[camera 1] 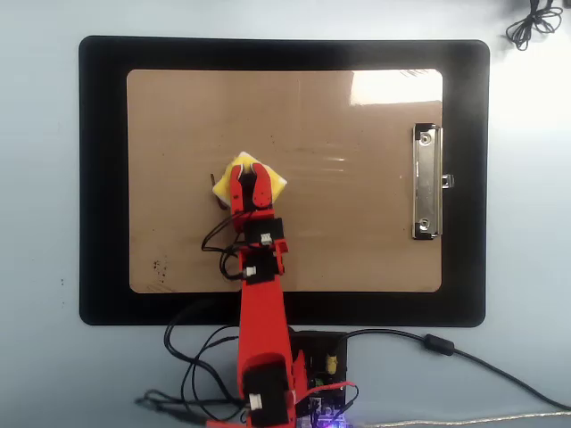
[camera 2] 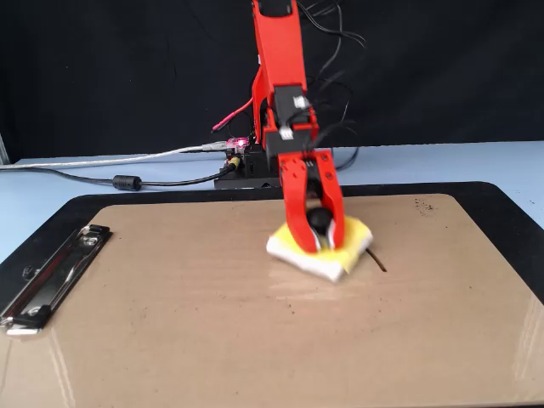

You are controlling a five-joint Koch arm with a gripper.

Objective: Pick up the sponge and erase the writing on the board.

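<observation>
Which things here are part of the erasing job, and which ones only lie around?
Belong to the job:
sponge, on the board
gripper, shut on the sponge's black knob
board
small dark mark beside the sponge, maybe leftover writing

Just lying about:
black mat under the board
grey cable
silver clip

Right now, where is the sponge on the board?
In the overhead view the sponge lies flat on the board, left of its middle and far from the metal clip, with the gripper closed on its black knob.
</observation>
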